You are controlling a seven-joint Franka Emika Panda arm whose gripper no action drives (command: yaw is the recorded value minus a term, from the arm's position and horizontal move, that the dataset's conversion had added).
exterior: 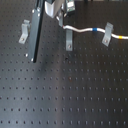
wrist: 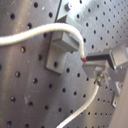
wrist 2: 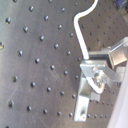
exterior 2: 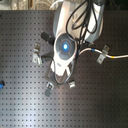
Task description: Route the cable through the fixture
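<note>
The white cable runs from my gripper at the back toward the first exterior view's right. It carries a blue band and a yellow band. The fixture is the small upright grey clip just below the gripper. In the first wrist view the cable arches over the fixture's top, and I cannot tell if it sits in the slot. The gripper is shut on the cable beside the clip. In the second exterior view the arm hides part of the gripper, and the cable and grey clips show.
The clips rest on a black perforated board. A slanted grey clip stands at the first exterior view's left. Another slanted clip at the right has the cable passing through it. A long bar hangs left of the fixture.
</note>
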